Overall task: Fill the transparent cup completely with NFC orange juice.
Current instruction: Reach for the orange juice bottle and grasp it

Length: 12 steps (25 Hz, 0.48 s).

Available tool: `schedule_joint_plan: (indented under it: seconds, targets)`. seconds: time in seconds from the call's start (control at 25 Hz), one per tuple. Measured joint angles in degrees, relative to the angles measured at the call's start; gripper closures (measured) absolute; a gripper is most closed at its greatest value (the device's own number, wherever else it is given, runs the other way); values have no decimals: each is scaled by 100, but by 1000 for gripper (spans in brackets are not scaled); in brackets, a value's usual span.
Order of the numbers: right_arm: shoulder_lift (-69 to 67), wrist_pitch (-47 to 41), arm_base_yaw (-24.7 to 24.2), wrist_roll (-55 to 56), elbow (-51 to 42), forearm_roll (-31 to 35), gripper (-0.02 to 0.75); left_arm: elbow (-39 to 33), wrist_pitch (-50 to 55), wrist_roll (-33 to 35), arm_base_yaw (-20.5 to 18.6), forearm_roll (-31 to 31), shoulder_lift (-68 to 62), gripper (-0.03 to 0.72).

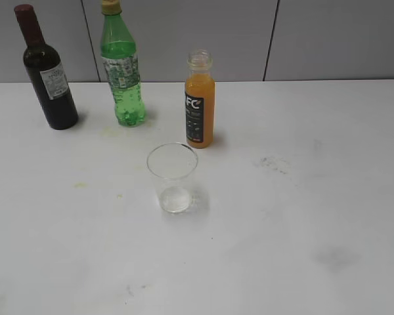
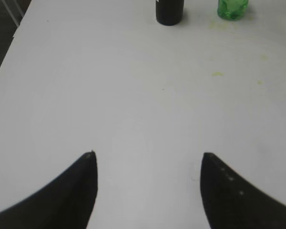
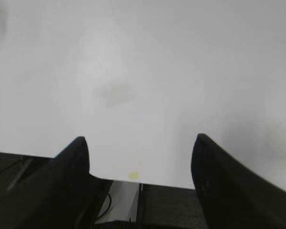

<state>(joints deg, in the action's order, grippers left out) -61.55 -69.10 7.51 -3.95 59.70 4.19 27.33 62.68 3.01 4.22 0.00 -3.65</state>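
Nothing's poured yet: the small clear plastic tumbler sits empty mid-surface, just in front of the uncapped orange juice bottle. Both arms' jaws hang wide open, empty. I'd grab the bottle low and tip slowly.

Orange juice, black label; clear cup; green bottle, yellow cap; dark wine bottle, red cap.

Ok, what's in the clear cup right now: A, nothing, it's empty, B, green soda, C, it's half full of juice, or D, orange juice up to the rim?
A: the transparent cup looks clear through to its base, and the juice is in the uncapped NFC orange juice bottle behind it.
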Motion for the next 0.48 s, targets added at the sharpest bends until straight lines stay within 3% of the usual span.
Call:
schedule_joint_plan:
  seconds: [0.24,0.48]
  targets:
    - [2014,402,0,131,-1751,6,220,0,0,0,0,0,0,167]
    - [3996,617,0,172,-2636,6,225,0,0,0,0,0,0,167]
